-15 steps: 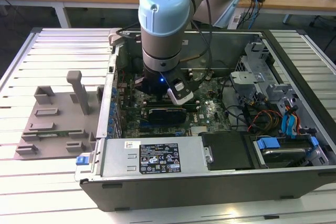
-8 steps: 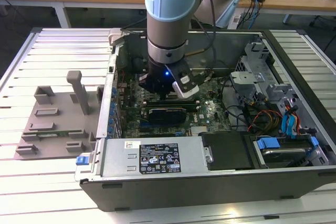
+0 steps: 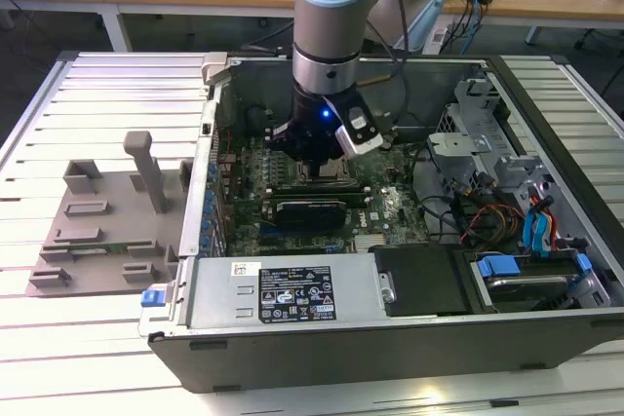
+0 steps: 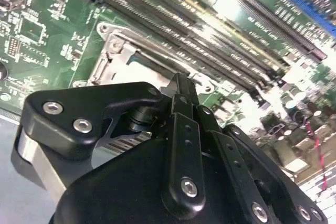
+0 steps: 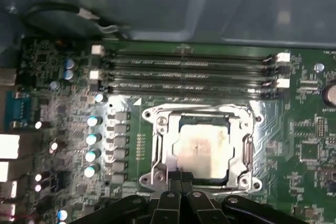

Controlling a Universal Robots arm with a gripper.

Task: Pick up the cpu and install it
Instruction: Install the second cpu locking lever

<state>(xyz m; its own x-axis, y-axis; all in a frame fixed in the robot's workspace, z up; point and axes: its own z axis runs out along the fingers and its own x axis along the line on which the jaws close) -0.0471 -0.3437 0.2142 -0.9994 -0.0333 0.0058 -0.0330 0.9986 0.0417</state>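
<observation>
On the exterior view's left, a grey plastic shroud (image 3: pixel 102 226) lies flat on the slatted white table (image 3: pixel 107 94), just beside the open computer case (image 3: pixel 390 328). Further right, the arm reaches down into the case, its gripper (image 3: pixel 314 165) low over the green motherboard (image 3: pixel 390 211). Seen in the first wrist view, the cpu (image 5: pixel 202 149) sits inside the metal-framed socket (image 5: pixel 157 145), silvery top up, below the row of memory slots (image 5: pixel 189 74). The gripper (image 5: pixel 182 178) has its fingertips (image 5: pixel 186 174) drawn close together at the socket's near edge, seemingly gripping nothing, though contact with the frame is hard to judge. Right of the board lie drive bays (image 3: pixel 507 202) with blue tabs.
</observation>
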